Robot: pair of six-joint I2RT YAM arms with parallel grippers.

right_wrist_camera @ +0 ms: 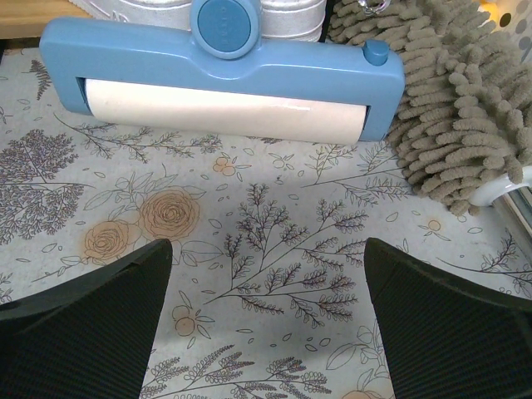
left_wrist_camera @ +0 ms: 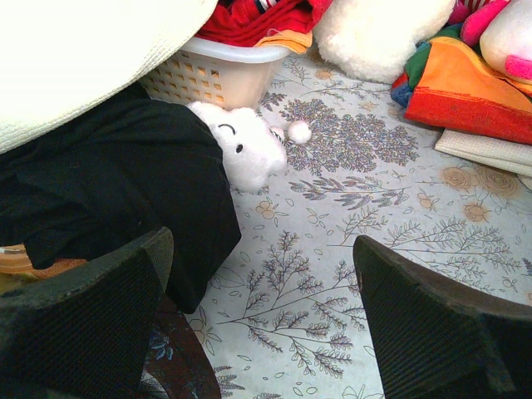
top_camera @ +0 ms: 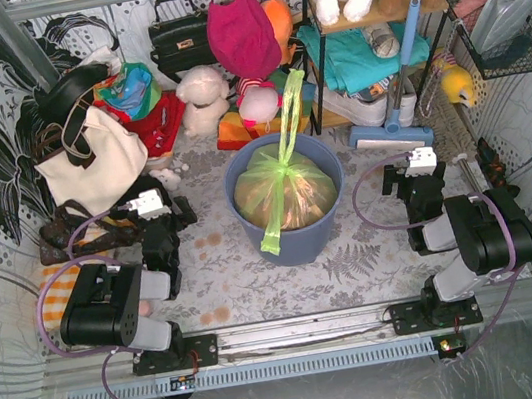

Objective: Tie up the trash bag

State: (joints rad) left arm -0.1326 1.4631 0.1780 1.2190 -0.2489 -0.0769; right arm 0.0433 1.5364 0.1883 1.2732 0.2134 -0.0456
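The trash bag (top_camera: 286,194), thin lime-green plastic with brown paper showing through, sits in a round blue-grey bin (top_camera: 298,240) at the middle of the table. Its top is gathered at a bunch; one handle strip (top_camera: 292,104) stands upward and another hangs down over the bin's front. My left gripper (top_camera: 151,206) rests open to the left of the bin, apart from it. On the bin's right, my right gripper (top_camera: 421,165) is open too. Both wrist views show only floral tablecloth between the wide jaws of the left gripper (left_wrist_camera: 262,249) and the right gripper (right_wrist_camera: 268,249); the bag is out of those views.
A black bag (left_wrist_camera: 108,183), a small white plush (left_wrist_camera: 245,145) and a cream basket (left_wrist_camera: 212,75) lie ahead of the left gripper. A blue roller head (right_wrist_camera: 224,75) and a grey chenille mop (right_wrist_camera: 465,108) lie ahead of the right one. Bags, toys and a shelf (top_camera: 359,18) crowd the back.
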